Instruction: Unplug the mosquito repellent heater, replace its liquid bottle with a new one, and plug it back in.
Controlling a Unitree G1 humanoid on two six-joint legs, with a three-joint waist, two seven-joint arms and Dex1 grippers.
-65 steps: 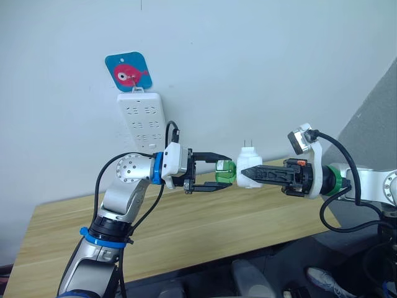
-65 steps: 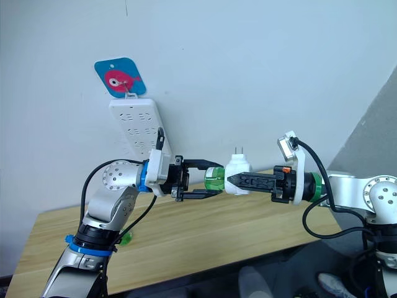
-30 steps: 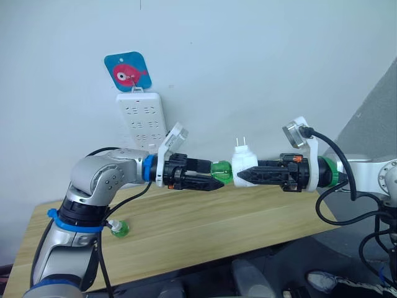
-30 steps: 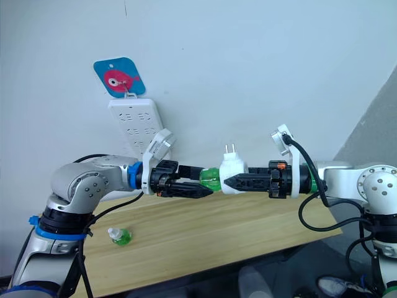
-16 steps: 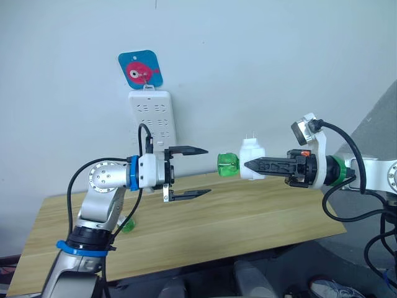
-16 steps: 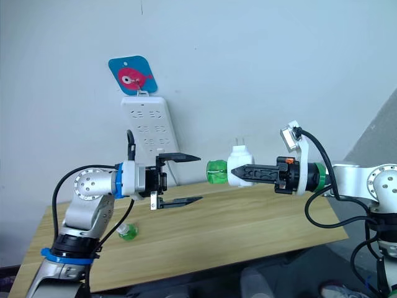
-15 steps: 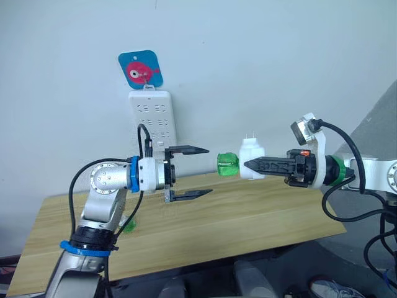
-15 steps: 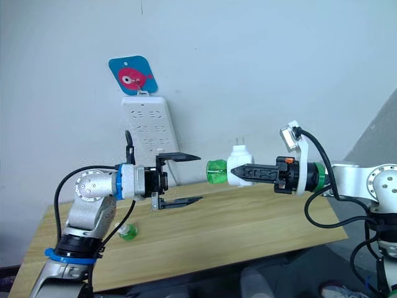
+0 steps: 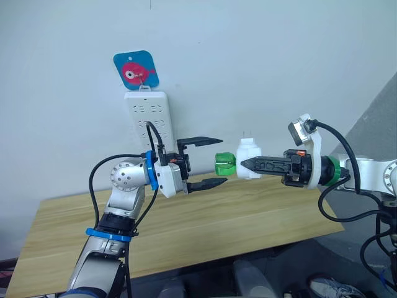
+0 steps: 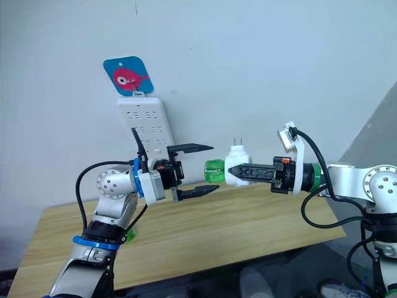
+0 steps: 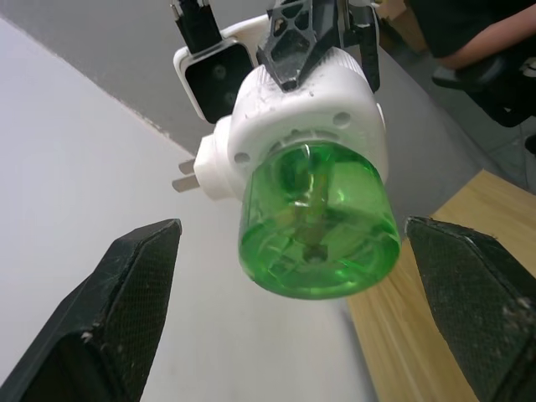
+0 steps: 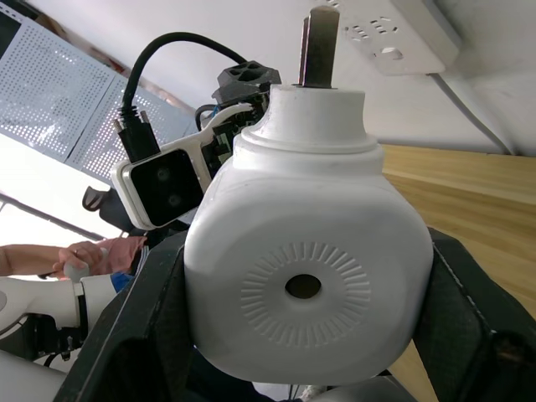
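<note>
The table (image 9: 186, 230) runs below both arms, and a power strip (image 9: 147, 127) hangs on the wall above its far left part. The right tool (image 9: 243, 164) is clenched on the heater (image 9: 249, 159), holding it in the air over the table's far edge, plug prongs up. The green bottle (image 9: 224, 164) sits in the heater's socket, its long axis level and its base facing the left tool (image 9: 218, 162). That tool is released, jaws wide, one above and one below the bottle, touching neither. The left arm is plainly nearer; the next move looks like closing on the bottle along that axis.
</note>
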